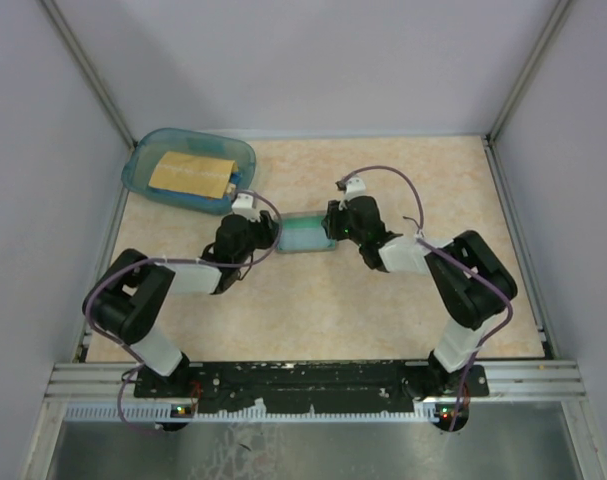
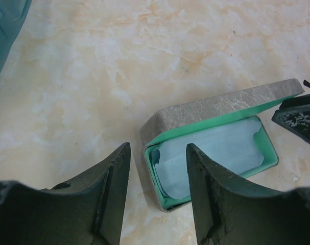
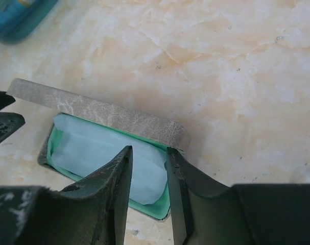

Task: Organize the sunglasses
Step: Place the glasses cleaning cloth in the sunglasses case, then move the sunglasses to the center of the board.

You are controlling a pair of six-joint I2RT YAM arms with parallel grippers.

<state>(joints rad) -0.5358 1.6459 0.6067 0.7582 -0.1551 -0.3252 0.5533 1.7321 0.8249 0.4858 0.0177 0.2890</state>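
Cloth is filling the scene's centre: a light blue square cloth (image 2: pixel 216 153) is lying spread inside a grey oblong hard case with teal lining (image 2: pixel 221 109), covering the whole floor of the tray. The case is sitting open on the beige marbled table (image 1: pixel 383 310), its lid standing tilted up along the far side. The sunglasses are not showing in any view; whether they are lying under the cloth cannot be told.

The left gripper (image 2: pixel 157 204) is hovering at the left end of the case with its jaws standing well apart. The rounded corner of the tray is showing in the gap between them, and nothing is being held. The right gripper (image 3: pixel 147 199) is reaching in at the opposite end, its jaws parted by a narrower gap. One finger is hanging over the cloth, the other is sitting just outside the end wall, and neither is visibly pressing on anything. Each wrist camera is catching the other gripper's dark fingertip at the edge of its view, beside the lid.

Near the far left corner of the table, a translucent teal plastic bin (image 1: pixel 188 170) is resting well apart from the case, with a flat tan object (image 1: pixel 193 175) lying inside it.
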